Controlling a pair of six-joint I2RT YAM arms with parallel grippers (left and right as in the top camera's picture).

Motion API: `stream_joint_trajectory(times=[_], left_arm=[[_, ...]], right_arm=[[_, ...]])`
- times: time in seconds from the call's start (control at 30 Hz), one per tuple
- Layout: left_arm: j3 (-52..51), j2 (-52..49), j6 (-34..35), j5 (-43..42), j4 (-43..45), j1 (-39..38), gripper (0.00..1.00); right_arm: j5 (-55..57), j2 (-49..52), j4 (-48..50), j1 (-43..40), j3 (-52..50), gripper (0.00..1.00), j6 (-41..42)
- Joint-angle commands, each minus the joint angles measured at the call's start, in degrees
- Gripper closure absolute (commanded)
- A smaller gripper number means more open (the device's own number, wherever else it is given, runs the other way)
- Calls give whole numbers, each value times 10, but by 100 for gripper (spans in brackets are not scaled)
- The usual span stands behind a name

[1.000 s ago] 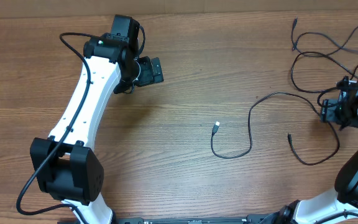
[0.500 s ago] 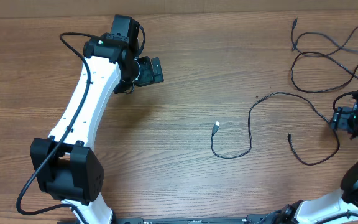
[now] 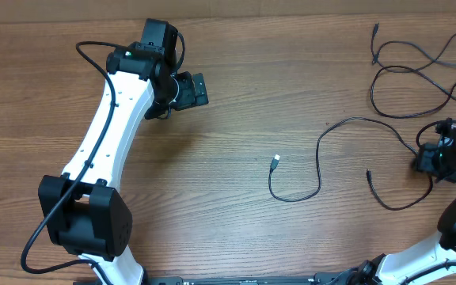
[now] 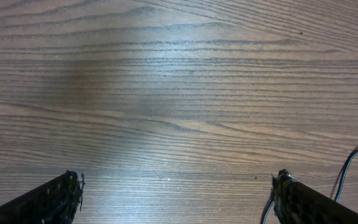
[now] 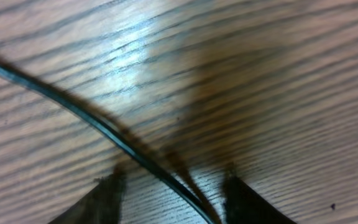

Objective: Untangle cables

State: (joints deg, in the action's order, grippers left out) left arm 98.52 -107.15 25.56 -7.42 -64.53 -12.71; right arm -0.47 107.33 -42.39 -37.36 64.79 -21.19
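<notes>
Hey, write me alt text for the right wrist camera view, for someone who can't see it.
A thin black cable runs diagonally across a wood-grain table, from the left edge down to the bottom centre. It passes between the two dark fingers of the right gripper, which stand apart at the bottom edge.

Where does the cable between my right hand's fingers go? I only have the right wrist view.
Observer: Overhead, that cable runs left from the right hand, loops and ends in a plug near the middle.
Operator: Any others nearby?
Observer: Yes, other cables lie in loose loops at the far right corner.
Operator: And the left hand?
Observer: The left hand is open just left of the middle, away from every cable.
</notes>
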Motion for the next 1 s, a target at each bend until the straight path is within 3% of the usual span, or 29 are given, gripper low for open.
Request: stream_joint_trajectory(times=[0.0,0.27,0.67,0.97], left_arm=[[6,15,-3,6,0,-1,0],[6,15,-3,6,1,-1,0],[6,15,-3,6,1,-1,0],[6,15,-3,6,1,-1,1]], right_arm=[[24,2,10,0,-6,63,2],[86,2,20,0,-3,96,34],[92,1,-8,1,46,96,34],[23,-5,-21,1,75,96,34]])
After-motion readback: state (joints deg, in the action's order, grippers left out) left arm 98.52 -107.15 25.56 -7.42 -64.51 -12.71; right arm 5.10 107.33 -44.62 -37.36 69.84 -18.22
